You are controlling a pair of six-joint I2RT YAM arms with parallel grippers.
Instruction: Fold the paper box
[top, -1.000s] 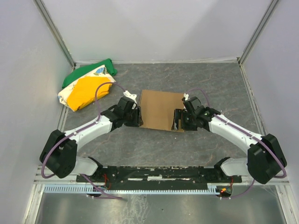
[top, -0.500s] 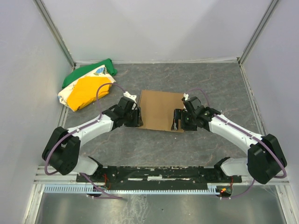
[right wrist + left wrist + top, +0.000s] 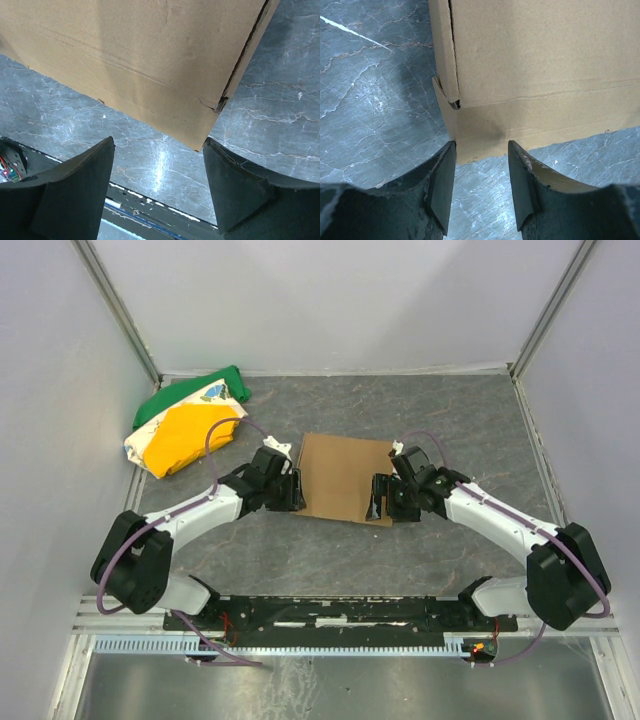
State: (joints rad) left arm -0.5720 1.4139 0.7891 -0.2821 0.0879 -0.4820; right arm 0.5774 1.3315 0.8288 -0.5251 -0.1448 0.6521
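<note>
The left gripper (image 3: 296, 491), half open, and the right gripper (image 3: 378, 498), wide open, hold nothing at the near corners of the paper box (image 3: 345, 475), which lies between them and still has its near flap sticking out, so folding remains.

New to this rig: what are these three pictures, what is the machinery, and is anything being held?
Two white robot arms are bolted at the near edge of a grey table; each ends in a two-finger gripper. The wide picture looks down from above and behind them. The other two come from wrist cameras, so the dark shapes at the bottom are each arm's own fingers. A brown paper box lies mid-table; a green, yellow and white cloth bundle lies far left. The left gripper and right gripper sit at the box's near corners, jaws open, holding nothing.
</note>
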